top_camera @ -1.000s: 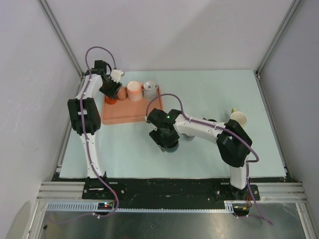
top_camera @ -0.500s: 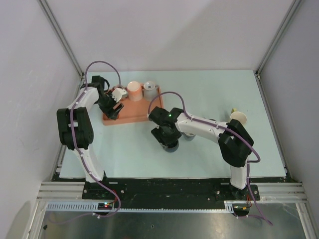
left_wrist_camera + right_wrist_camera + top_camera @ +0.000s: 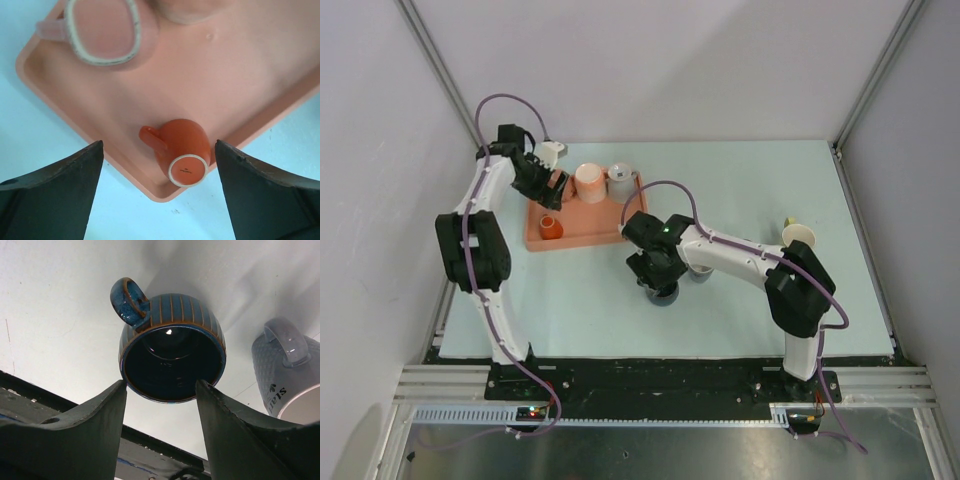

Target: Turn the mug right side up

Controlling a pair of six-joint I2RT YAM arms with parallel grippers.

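Mugs: four on one tray [image 3: 582, 238], two on desk [image 3: 740, 180] by right gripper [image 3: 161, 382]. Blue mug [image 3: 172, 355] stands upright between its spread fingers. Orange mug [image 3: 186, 147] sits base-up on tray, ahead of left gripper [image 3: 159, 142], also spread, not touching.

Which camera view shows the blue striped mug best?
The right wrist view: the blue striped mug is close, its dark inside and handle clear. The top external view shows a sliver under the right hand; the left wrist view misses it.
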